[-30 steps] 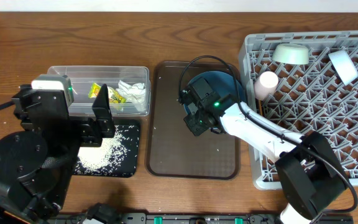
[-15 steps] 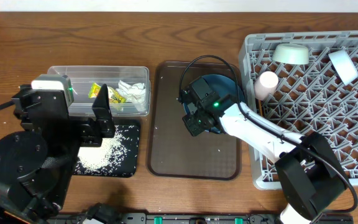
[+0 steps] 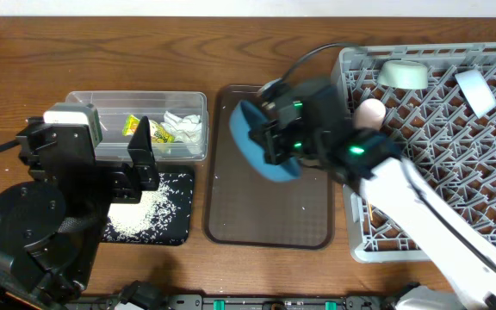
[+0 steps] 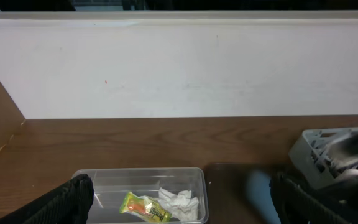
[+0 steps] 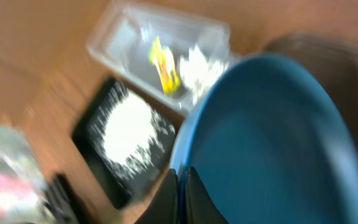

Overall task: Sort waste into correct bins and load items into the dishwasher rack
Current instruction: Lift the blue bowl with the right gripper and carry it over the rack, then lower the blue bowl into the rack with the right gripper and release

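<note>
- The blue plate (image 3: 255,142), flat on the brown tray (image 3: 231,215) a second ago, now hangs tilted on edge above it.
- The right hand (image 5: 182,183) is clamped on the plate's rim, near the rack (image 3: 489,198).
- The left hand (image 4: 180,186) stays spread wide by the clear tub (image 3: 84,99).

Probably a robotics lab bench rather than a home kitchen: a bare wooden tabletop (image 3: 231,52) set against a plain white wall (image 4: 179,68), two robot arms (image 3: 41,215) at its near edge, and a grey dishwasher rack (image 3: 344,65) staged at its right edge.
</note>
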